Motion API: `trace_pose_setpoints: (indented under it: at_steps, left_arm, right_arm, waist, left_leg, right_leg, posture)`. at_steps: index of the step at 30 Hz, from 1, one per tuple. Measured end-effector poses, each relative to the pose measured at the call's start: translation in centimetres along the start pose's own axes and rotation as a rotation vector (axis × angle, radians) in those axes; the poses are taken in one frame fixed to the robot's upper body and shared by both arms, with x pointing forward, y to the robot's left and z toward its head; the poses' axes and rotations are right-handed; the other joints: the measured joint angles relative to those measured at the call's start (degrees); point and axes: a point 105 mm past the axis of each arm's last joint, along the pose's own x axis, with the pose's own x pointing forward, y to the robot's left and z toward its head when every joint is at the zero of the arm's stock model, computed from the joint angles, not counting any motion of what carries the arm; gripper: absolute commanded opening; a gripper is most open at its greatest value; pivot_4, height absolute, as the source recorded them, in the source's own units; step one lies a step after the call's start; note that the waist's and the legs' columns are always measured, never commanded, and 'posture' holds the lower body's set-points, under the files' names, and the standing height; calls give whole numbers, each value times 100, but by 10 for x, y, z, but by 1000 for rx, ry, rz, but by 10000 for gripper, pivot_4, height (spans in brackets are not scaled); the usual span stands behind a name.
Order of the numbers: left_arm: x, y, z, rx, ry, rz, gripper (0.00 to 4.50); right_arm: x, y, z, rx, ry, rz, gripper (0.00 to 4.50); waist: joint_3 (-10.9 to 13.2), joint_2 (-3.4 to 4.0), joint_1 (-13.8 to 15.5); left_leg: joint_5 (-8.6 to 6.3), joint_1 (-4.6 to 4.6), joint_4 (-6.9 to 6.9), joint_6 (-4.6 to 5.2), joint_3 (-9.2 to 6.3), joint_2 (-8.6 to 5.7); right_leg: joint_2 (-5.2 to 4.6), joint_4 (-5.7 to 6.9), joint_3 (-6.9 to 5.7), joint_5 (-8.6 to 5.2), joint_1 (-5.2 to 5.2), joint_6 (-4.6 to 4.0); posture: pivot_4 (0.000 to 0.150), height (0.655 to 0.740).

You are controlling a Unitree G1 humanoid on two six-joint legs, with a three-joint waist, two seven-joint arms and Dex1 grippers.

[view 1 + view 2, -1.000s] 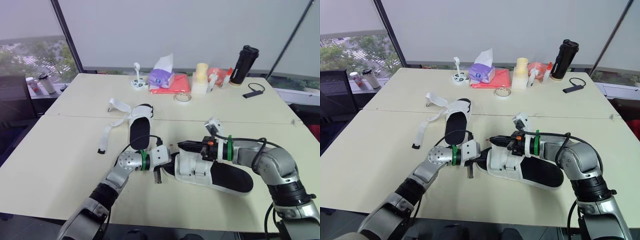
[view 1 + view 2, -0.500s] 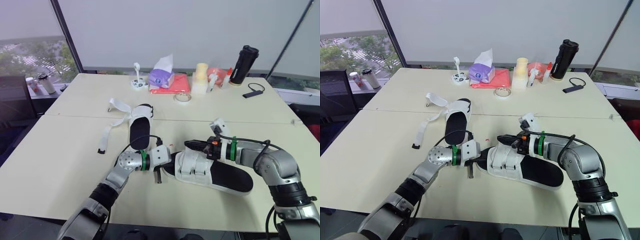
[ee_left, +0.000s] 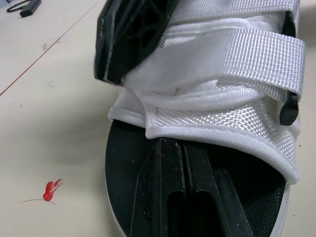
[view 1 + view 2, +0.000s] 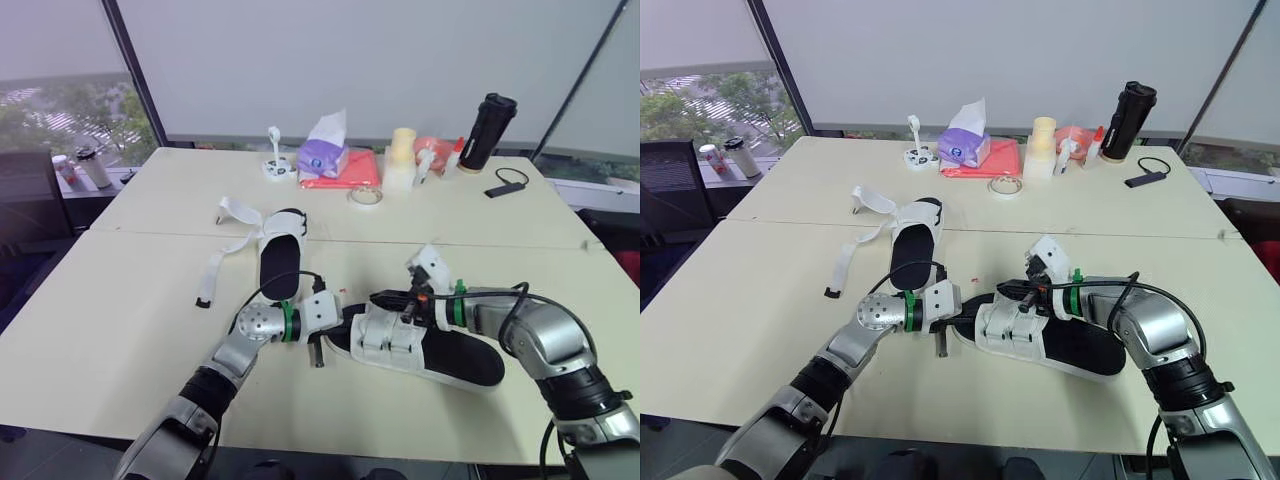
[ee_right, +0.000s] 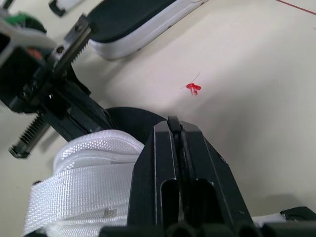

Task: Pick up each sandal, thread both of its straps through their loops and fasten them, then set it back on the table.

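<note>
Sandal (image 4: 455, 358) number one lies flat on the worktop (image 4: 130, 320) nearest us, both white straps (image 4: 388, 335) drawn across its upper. Our left gripper (image 3: 170, 153), fingers pressed together, rests on the black footbed at the toe. Our right gripper (image 4: 380, 298), also closed with nothing visibly between its fingers, sits at the forward strap's top edge.

We judge the fastening of this sandal to be in its last stage, with the strap being pressed down. The next move seems to call for a firm press along the strap, then a clean lift of both grippers without dragging the shoe.

Just beyond, the second sandal (image 4: 280, 262) waits with its straps (image 4: 213, 268) splayed loose across the worktop, so we judge the task about half done.

Along the far edge stand the containers. A purple tissue box (image 4: 322, 157) has one tissue standing out of its top. A pale cup stack (image 4: 402, 158) sits to its right. A black bottle (image 4: 488, 130) with its lid on keeps its contents hidden from us.
</note>
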Motion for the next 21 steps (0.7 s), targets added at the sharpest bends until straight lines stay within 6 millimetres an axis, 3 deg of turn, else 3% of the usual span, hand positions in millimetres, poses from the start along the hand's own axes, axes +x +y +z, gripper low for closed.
trace_pose_setpoints:
  at_steps: [3, 6, 13, 17, 21]
  left_arm:
    - [0, 0, 0, 0, 1, 0, 0]
    - [0, 0, 0, 0, 1, 1, 0]
    - [0, 1, 1, 5, -1, -6, 0]
    - [0, 1, 2, 7, -1, -8, 0]
    - [0, 1, 2, 8, -2, -10, 0]
  right_arm:
    - [1, 0, 1, -11, 7, -4, 95]
    - [1, -4, 0, -29, 22, -28, 9239]
    - [-8, -23, 0, -6, 16, -132, 44766]
    - [-20, -32, 8, 68, -59, -175, 44766]
    - [-38, -32, 31, 219, -223, -144, 44766]
  waist:
    - [0, -1, 0]
    - [0, -1, 0]
    - [2, 2, 7]
    - [7, 11, 6]
    - [13, 22, 9]
  left_leg:
    - [0, 1, 0, 0, 0, 0]
    - [0, 1, 0, 0, 0, 0]
    - [0, -7, -3, 0, 1, 0]
    - [0, -11, -2, 0, 2, 0]
    - [0, -12, -3, 0, 2, 0]
  right_leg:
    - [0, 0, 0, 0, 0, 0]
    - [0, 0, 0, 0, 0, -1]
    - [-1, -1, 0, 0, -5, -1]
    - [-1, -1, 0, 1, 4, 0]
    - [-1, 0, 0, 1, 6, 0]
  posture:
    - [1500, 7400]
    - [1500, 7400]
    - [1500, 7400]
    - [1500, 7400]
    - [1500, 7400]
